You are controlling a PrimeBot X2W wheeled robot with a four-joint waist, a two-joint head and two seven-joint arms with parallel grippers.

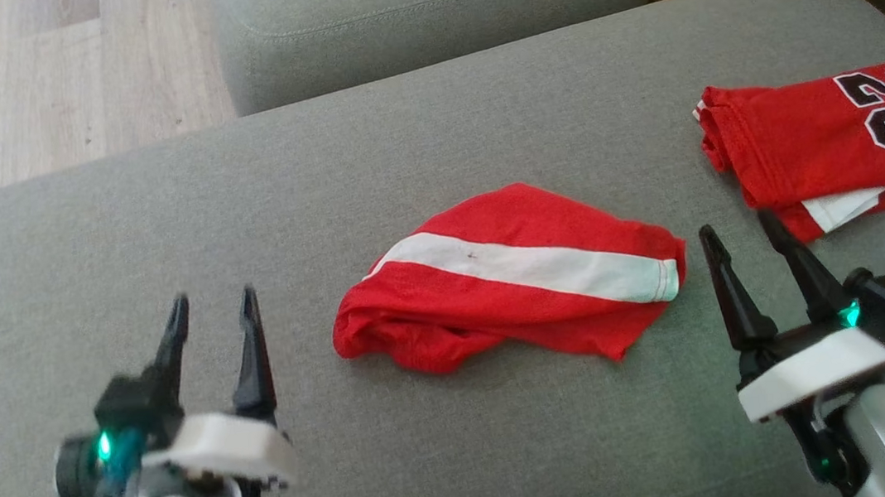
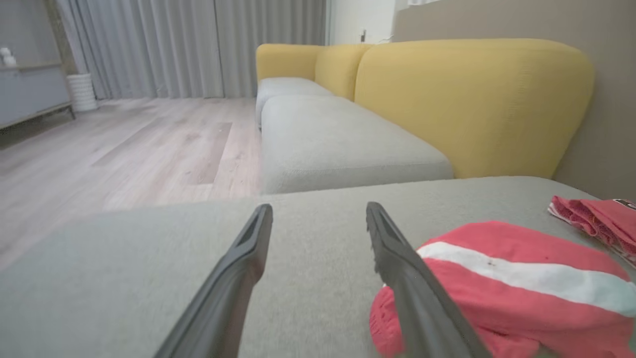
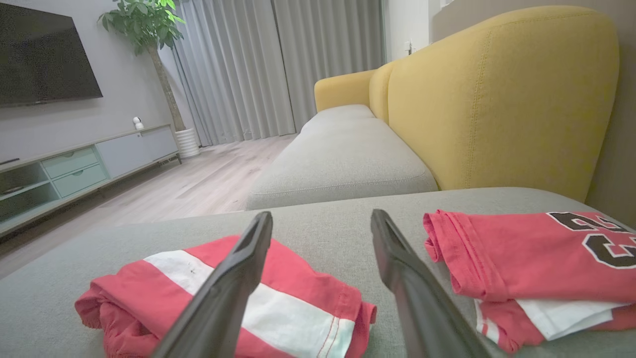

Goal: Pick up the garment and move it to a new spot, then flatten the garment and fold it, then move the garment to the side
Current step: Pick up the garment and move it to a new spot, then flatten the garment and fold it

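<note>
Right, I am looking at the left hand moving and the right one nearly still over the grey cushion (image 1: 397, 145). The left gripper (image 1: 214, 298) is moving with its jaws wide apart and is holding nothing; between its fingers (image 2: 233, 288) I am seeing only bare cushion. The right gripper (image 1: 736, 225) is gaping just as wide and is also carrying nothing.

The garment (image 1: 508, 274), red with a white stripe, is lying between the two hands. It is off to the right of the left gripper and to the left of the right one, a little ahead of both sets of fingertips and touching neither. It is sitting as a loose bundle with its near edge rumpled, not spread out. A second red piece, the folded jersey (image 1: 821, 134) with a number on it, is resting just ahead and to the right of the right gripper, apart from the garment.

I am judging that flattening is the step in hand, since the cloth is lying bunched and neither hand is gripping. For the next move, I am thinking each hand needs to be reaching inward for an edge on its own side. Each should be pinching only the top layer, then drawing outward to spread it. I am minding the right hand's path so it is not snagging the jersey.
</note>
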